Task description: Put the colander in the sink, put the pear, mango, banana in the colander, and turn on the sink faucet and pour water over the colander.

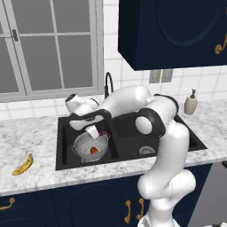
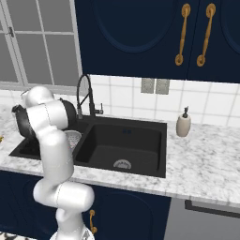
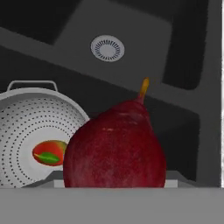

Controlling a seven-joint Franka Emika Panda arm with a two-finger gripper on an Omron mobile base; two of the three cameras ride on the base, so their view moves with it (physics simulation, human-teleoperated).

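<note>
The dark maroon pear (image 3: 114, 148) looms large and close in the hand view, stem up, held in my gripper (image 1: 98, 134), which is shut on it and hangs just over the colander (image 1: 91, 146). The silver perforated colander (image 3: 26, 127) stands in the left basin of the black sink (image 1: 133, 133), and the red-orange-green mango (image 3: 48, 153) lies on its floor. My grey fingers show in front of the pear. On the counter left of the sink lies the yellow banana (image 1: 23, 165). The black gooseneck sink faucet (image 1: 108, 84) rises behind the sink with no water running.
The right basin holds only its round drain (image 3: 107, 47). A beige soap dispenser (image 1: 190, 103) stands on the counter to the sink's right. Dark blue wall cabinets (image 1: 173, 31) hang above, and a window (image 1: 48, 44) sits behind the counter at left.
</note>
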